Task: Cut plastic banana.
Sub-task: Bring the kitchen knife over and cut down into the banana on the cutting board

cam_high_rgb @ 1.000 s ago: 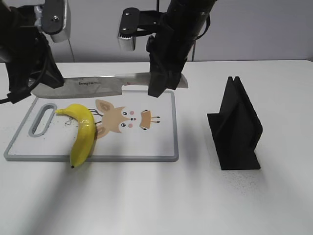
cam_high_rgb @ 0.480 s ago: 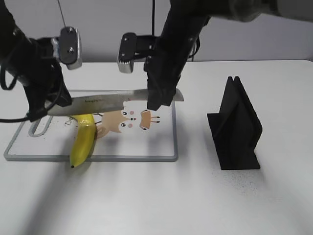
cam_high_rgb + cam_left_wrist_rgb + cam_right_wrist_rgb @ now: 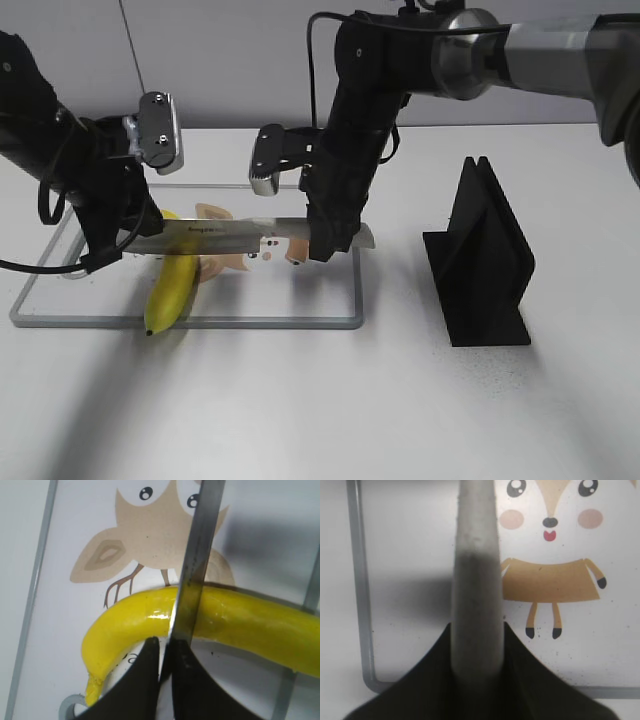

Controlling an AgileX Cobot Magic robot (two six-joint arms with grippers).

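The plastic banana lies on the white cutting board, its dark tip over the front rim. A kitchen knife is held level across the banana's upper part by both grippers. My left gripper is shut on the blade's tip end. My right gripper is shut on the grey handle. In the left wrist view the blade lies across the banana, right in front of the jaws. In the right wrist view the jaws clamp the handle above the board.
A black knife stand is on the table to the right of the board. The board carries a cartoon fox print, partly hidden by the knife in the exterior view. White table lies in front of the board.
Both arms have lowered the knife and brought it forward, from above the board's far edge down onto the banana. The banana has not moved.
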